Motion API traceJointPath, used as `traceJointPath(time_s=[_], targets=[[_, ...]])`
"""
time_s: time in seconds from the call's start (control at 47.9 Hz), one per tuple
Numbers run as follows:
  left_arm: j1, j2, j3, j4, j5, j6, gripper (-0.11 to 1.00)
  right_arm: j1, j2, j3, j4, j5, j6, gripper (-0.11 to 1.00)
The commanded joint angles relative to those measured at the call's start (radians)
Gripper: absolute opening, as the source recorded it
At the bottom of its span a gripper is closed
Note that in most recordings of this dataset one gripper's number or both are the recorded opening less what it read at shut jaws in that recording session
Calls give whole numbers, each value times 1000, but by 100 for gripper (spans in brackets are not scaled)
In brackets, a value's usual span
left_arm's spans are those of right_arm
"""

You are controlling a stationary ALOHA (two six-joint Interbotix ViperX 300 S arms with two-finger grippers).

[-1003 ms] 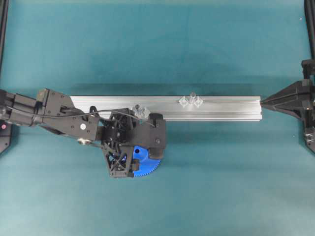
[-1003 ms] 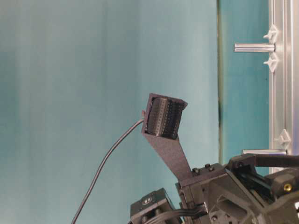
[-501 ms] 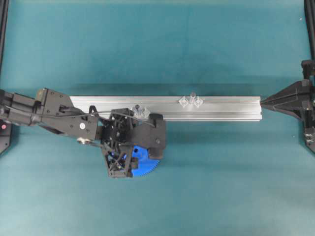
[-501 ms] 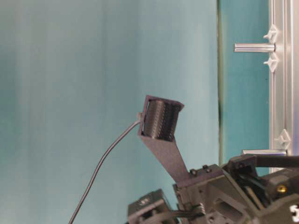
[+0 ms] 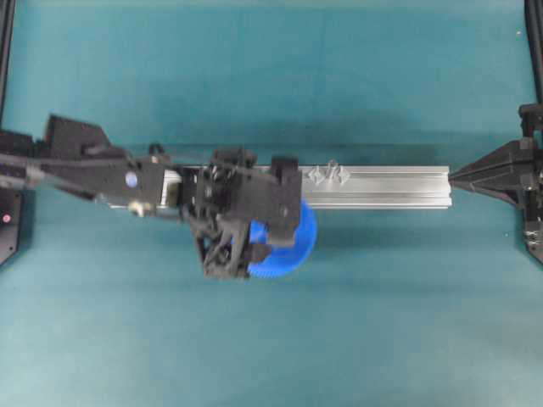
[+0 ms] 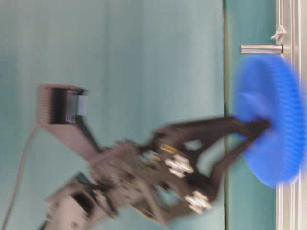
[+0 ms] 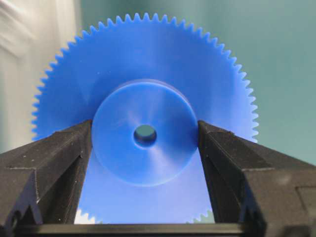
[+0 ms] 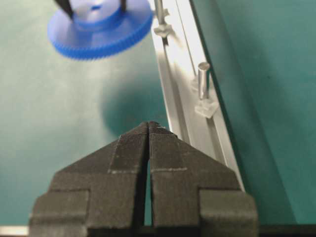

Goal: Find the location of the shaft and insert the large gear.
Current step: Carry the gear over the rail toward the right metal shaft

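The large gear (image 7: 144, 64), a bright blue toothed disc, is clamped by its raised hub between the fingers (image 7: 59, 163) of my left gripper (image 7: 144, 134). The gear (image 5: 299, 242) hangs off the table beside the near edge of the rail, left of the shaft (image 5: 331, 172). That shaft is a short grey pin with clear blocks at its base. From table level the gear (image 6: 268, 120) is blurred, just below the shaft (image 6: 261, 48). A second pin (image 8: 159, 10) stands close to the gear (image 8: 98, 27). My right gripper (image 8: 148, 126) is shut and empty at the rail's right end.
A long silver aluminium rail (image 5: 399, 186) lies across the middle of the teal table and carries both pins. The left arm (image 5: 102, 170) stretches over its left half. The right arm (image 5: 509, 174) sits at the right edge. Black frame posts stand at the corners.
The left gripper has lifted the blue gear off the table and swung it right, toward the rail and the pins. The right arm has not moved.
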Motion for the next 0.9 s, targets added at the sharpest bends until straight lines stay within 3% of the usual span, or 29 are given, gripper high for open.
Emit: traceJointPath(time_s=[0.0,0.167,0.501,0.877], targets=[[28,-43,-43,3,-34,31,72,-2,5,-11,2,-9,9,1],[67,-34,-46,2,-120,87,72,-2,-2,-5,0,-14,9,1],[126,40,-46,3,-316,104,72,-2,-15,-3,0,-14,9,1],[143,144,-120,3,-336,123,72,-3,-21,2,0,-15,9,1]])
